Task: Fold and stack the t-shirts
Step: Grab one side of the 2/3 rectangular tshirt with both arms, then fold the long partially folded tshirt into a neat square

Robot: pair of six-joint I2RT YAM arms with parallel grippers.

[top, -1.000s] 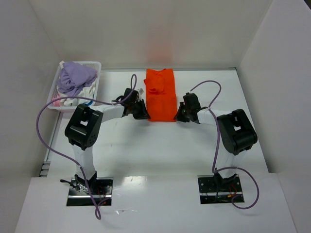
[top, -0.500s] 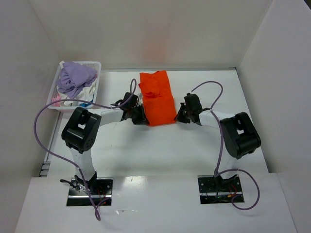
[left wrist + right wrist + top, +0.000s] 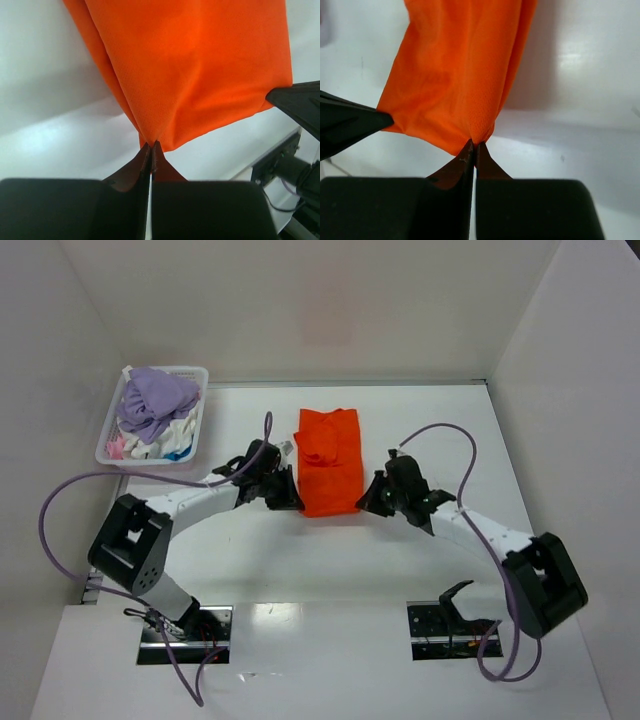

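Note:
A vivid orange t-shirt (image 3: 329,460) lies as a narrow folded strip in the middle of the white table, its far end bunched. My left gripper (image 3: 291,502) is shut on the strip's near left corner, where the orange cloth (image 3: 200,75) is pinched between the fingertips of the left gripper (image 3: 151,146). My right gripper (image 3: 368,502) is shut on the near right corner. In the right wrist view the orange cloth (image 3: 460,75) hangs taut from the closed tips of the right gripper (image 3: 474,143). More t-shirts, lilac on top (image 3: 156,400), fill the basket.
A white lattice basket (image 3: 200,375) with lilac, white and pink cloth stands at the far left of the table (image 3: 300,560). White walls enclose the table on the left, back and right. Purple cables loop from both arms.
Both grippers have closed onto the shirt's near corners and drawn toward the near edge, both arms stretching out low. The shirt has slid and straightened with them.

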